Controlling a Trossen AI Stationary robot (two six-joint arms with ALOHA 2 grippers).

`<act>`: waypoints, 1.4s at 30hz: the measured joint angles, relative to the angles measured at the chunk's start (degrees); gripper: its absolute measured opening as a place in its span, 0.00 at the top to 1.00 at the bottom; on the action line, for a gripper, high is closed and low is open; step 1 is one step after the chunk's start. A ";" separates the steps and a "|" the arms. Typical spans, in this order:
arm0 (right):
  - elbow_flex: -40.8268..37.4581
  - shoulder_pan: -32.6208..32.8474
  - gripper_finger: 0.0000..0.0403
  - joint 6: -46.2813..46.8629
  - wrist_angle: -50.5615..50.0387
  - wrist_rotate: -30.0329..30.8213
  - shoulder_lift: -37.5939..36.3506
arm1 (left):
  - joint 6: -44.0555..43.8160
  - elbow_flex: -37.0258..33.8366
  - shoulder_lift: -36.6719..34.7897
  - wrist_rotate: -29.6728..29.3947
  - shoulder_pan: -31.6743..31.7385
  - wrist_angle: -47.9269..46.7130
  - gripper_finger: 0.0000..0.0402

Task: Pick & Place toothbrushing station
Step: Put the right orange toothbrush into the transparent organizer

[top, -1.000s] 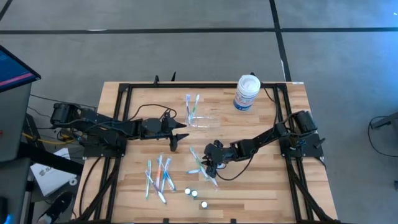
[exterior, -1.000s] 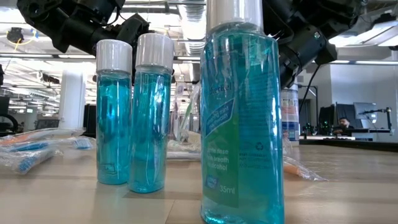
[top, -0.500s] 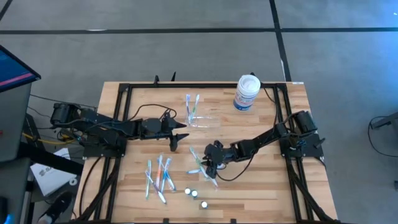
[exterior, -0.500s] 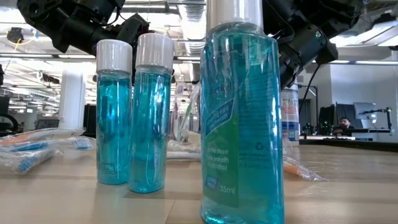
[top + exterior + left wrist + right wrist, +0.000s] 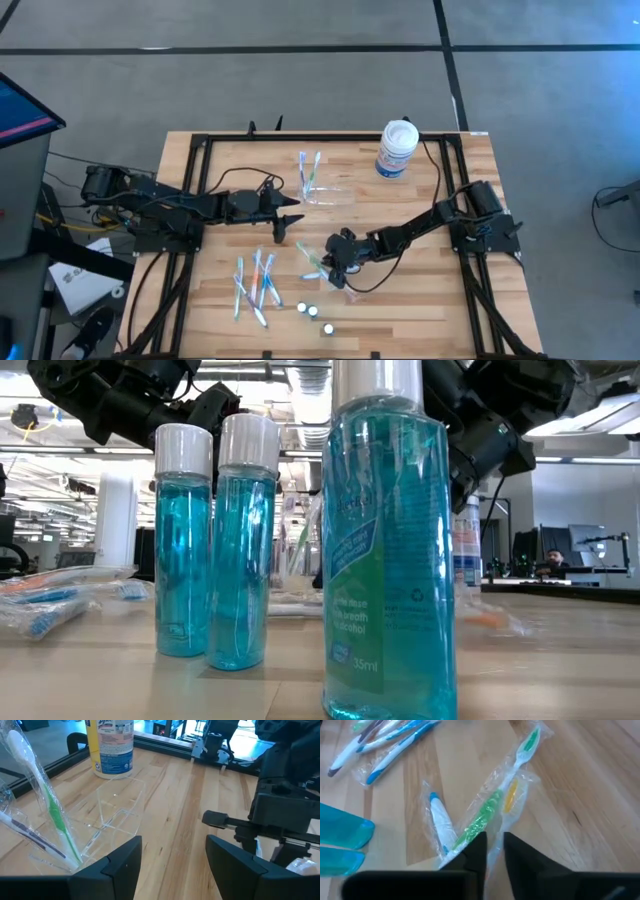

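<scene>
The small transparent plastic organizer lies just ahead of the left gripper (jaws wide, nearer); the right gripper is closing on a wrapped toothbrush.

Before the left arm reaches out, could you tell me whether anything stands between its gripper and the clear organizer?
Nothing visible does. The left gripper is open, with bare table between it and the organizer.

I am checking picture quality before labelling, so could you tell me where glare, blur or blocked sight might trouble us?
Low view: three blue bottles fill the frame and block the table; bright ceiling lights behind. Left wrist view: the clear organizer barely shows against the wood. Right wrist view: wrapped toothbrushes look soft.
</scene>
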 joint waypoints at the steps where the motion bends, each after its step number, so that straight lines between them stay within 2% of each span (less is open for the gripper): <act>1: 0.00 0.00 0.92 -0.03 0.06 -0.11 -0.02 | 0.00 0.00 0.00 0.00 0.00 0.02 0.47; 3: 0.00 0.00 0.98 -0.49 -0.02 -0.13 -0.05 | 0.00 -0.02 0.00 0.00 0.00 0.00 0.47; 11: -0.03 -0.04 1.00 -1.57 0.19 -0.33 -0.49 | 0.00 0.00 0.00 0.00 0.00 0.02 0.47; 18: -0.02 -0.37 1.00 -5.27 0.19 -0.08 -5.19 | 0.00 0.00 0.00 0.00 0.00 0.00 0.47; 38: -0.04 -0.35 1.00 -18.32 -1.56 11.41 -19.71 | -0.90 -0.01 0.00 0.09 0.00 2.50 0.47; 42: -0.02 -0.50 1.00 -20.60 -0.46 11.94 -21.56 | 0.41 0.00 0.00 3.08 0.00 6.47 0.47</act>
